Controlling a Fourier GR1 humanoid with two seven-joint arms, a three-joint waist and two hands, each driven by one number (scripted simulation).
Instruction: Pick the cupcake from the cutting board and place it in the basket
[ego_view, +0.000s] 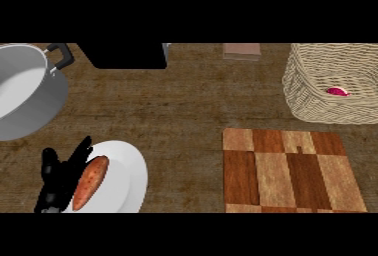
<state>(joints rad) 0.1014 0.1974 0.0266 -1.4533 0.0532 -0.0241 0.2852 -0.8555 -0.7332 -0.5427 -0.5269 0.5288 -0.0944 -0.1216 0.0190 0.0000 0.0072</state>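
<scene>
Black fingers of the left hand (57, 180) stand straight and relaxed at the lower left of the head view, holding nothing, beside a white plate (125, 170) that carries an orange sausage-like piece of food (90, 182); your right hand does not appear at all, so you cannot tell how it stands. Outward from there, a grey pot (29, 90) sits at the upper left with a black box (125, 55) near it, and a small brown block (242, 51) lies at the top edge. At the right, the wooden cutting board (291, 170) shows only bare wood, with no cupcake on it. Beyond its far edge, the wicker basket (325, 100) holds a small pink-and-white object (337, 91) well down inside, which reads as the cupcake (337, 91), though it is too small to be sure. Judged from this, the placing looks done. To finish well, keep both hands away from the basket wall, bring any arm back along a path high above the rim, and confirm the cupcake is settled inside rather than resting on the weave before you count the task complete.
</scene>
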